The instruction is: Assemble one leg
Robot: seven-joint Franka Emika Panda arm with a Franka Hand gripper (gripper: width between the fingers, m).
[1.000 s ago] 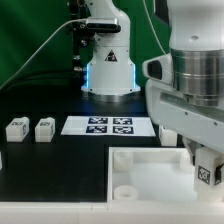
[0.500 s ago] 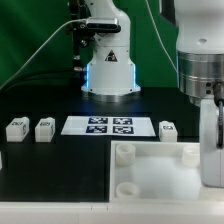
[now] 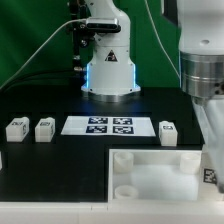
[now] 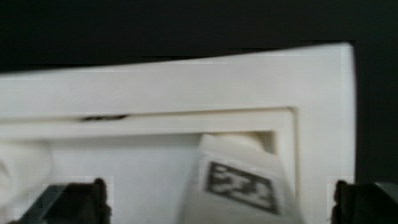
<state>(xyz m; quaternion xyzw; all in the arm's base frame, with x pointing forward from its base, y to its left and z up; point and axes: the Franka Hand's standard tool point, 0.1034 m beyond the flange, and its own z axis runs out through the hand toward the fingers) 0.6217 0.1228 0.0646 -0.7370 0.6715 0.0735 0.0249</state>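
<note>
The gripper point(image 4: 226, 208) is open, its two dark fingertips point(image 4: 79, 203) far apart over the large white tray point(image 4: 160, 100). One leg point(image 4: 240, 178), a small white post with a black-and-white marker, stands in the tray's corner between the fingers, touching neither. In the exterior view the gripper point(image 3: 211, 180) hangs at the right edge over the tray point(image 3: 150, 176), and that leg's marker point(image 3: 210, 176) shows beneath it. Three more legs lie on the black table: two at the exterior view's left point(image 3: 16, 128) point(image 3: 44, 128) and one point(image 3: 168, 132) just behind the tray.
The marker board point(image 3: 110, 126) lies flat in the middle of the table, in front of the arm's base point(image 3: 108, 70). A green backdrop stands behind. Cables hang at the back left.
The arm has swung toward the exterior view's right and uncovered the leg behind the tray. The gripper has opened wider over the tray's right side. The tray has shifted slightly.
</note>
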